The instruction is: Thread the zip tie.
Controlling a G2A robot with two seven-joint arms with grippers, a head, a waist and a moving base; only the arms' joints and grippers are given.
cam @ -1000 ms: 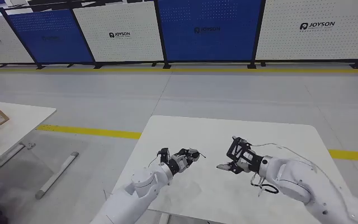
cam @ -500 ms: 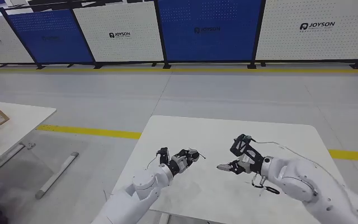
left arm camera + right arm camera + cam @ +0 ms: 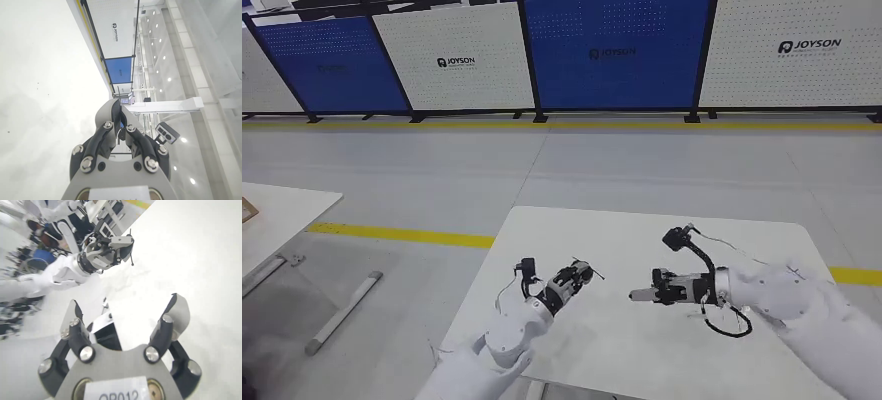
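Note:
A thin black zip tie (image 3: 119, 92) is pinched between the fingers of my left gripper (image 3: 118, 106), which is shut on it. In the top view the left gripper (image 3: 580, 271) hovers over the near left part of the white table (image 3: 642, 225), and the zip tie (image 3: 596, 271) pokes out toward the right arm. My right gripper (image 3: 642, 295) stands a short way to its right, apart from it. In the right wrist view the right gripper (image 3: 125, 301) is open and holds nothing. Farther off in that view is the left gripper (image 3: 125, 251), with the zip tie (image 3: 131, 254) crossing its tips.
The table's near edge runs close under the left arm. A second white table (image 3: 282, 210) stands far left across the floor. Blue and white partition panels (image 3: 617, 55) line the back. A black cable (image 3: 730, 322) loops at the right wrist.
The right wrist has turned and its gripper now lies flatter, pointing toward the left gripper. The left gripper has shifted slightly, still holding the zip tie.

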